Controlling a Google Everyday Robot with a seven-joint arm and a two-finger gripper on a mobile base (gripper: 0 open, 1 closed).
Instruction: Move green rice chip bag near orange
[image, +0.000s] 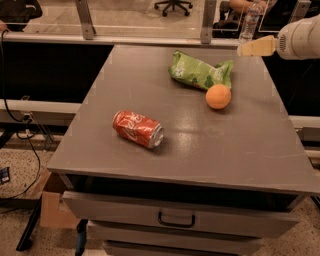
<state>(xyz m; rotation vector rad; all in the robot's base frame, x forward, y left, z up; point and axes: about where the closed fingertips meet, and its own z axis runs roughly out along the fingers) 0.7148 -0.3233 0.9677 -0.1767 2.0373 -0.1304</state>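
The green rice chip bag (200, 71) lies on the grey table (240, 145) at the back, right of centre. The orange (218, 96) sits just in front of the bag's right end, about touching it. My gripper (243, 50) is at the upper right, raised above the table's back right part, up and to the right of the bag. It holds nothing.
A red soda can (138, 129) lies on its side at the middle left of the table. A clear water bottle (249, 21) stands behind the table's back edge. Drawers with a handle (176, 220) are under the front edge.
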